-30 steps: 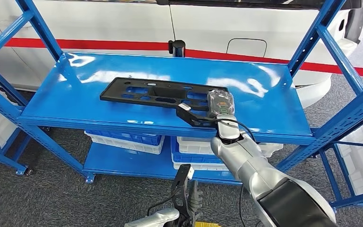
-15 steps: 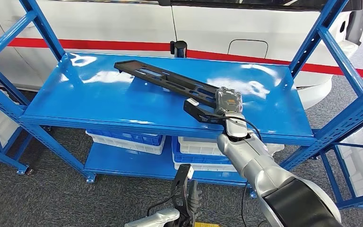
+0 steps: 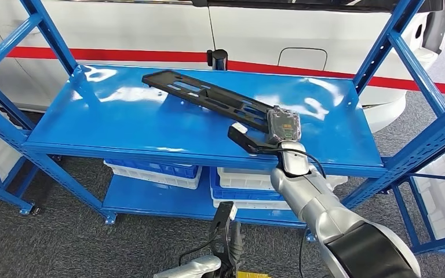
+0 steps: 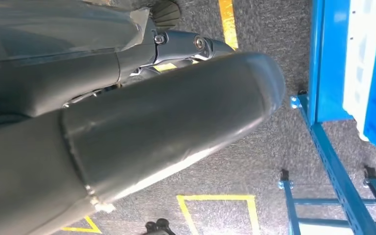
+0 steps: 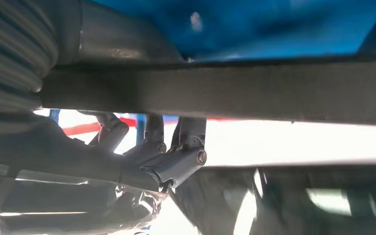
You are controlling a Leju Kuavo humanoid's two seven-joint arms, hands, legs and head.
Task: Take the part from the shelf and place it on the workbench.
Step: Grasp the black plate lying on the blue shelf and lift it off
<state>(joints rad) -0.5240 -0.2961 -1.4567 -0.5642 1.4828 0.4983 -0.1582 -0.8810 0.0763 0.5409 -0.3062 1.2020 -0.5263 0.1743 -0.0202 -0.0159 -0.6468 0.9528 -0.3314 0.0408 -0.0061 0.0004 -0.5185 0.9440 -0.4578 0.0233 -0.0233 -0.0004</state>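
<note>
My right hand (image 3: 282,128) grips the part (image 3: 208,95) at its four-o'clock end; I'd lift level, clearing the shelf (image 3: 121,124).

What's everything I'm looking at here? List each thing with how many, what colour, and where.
shelf: one, blue, in front of the robot.
part: one, black, long and flat, tilted above the top shelf board, near end held.
bins: several, blue and white, on the lower shelf board.
car: one, white, behind the shelf, with a red barrier belt in front of it.
floor: grey, with yellow lines.
right hand: one, dark, grips the part's near end.
left hand: one, dark, hangs low by the floor, holds nothing.
</note>
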